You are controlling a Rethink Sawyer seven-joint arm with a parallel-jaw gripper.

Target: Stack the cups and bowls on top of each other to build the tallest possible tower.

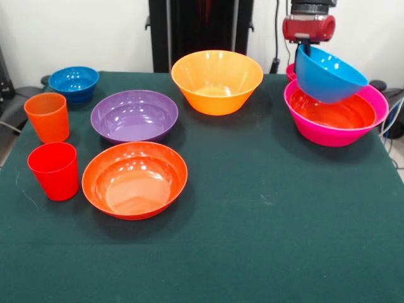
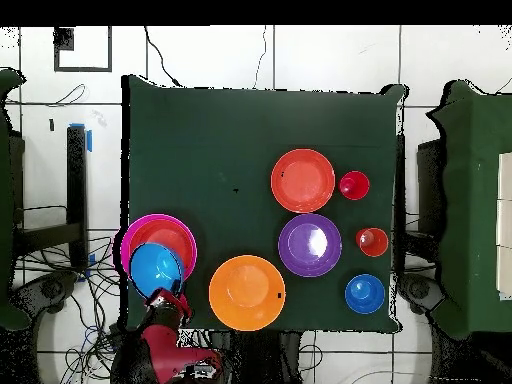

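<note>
blue bowl [image 1: 329, 74] pinched in jaws; two cups [image 1: 47, 116], seven other bowls [image 1: 134, 115].

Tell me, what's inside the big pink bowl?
A red-orange bowl sits inside the big pink bowl. The gripper holds a blue bowl tilted above, hiding part of it.

Tower [image 1: 336, 120]: at the table's [image 1: 252, 240] right edge in the front view, a shallow bowl [image 1: 328, 113] nested inside.
Gripper [image 1: 305, 48]: above the tower's far rim, holding a tilted bowl [image 1: 328, 76] over it; contact below seems absent.
Small bowl [image 1: 291, 71]: behind the tower, mostly hidden.
Far middle: a deep bowl [image 1: 216, 81].
Left of centre: a wide bowl [image 1: 134, 115], another shallow bowl [image 1: 134, 180] before it.
Far left corner: a lone bowl [image 1: 74, 83].
Left edge: one cup [image 1: 47, 117] behind the other cup [image 1: 54, 170].
</note>
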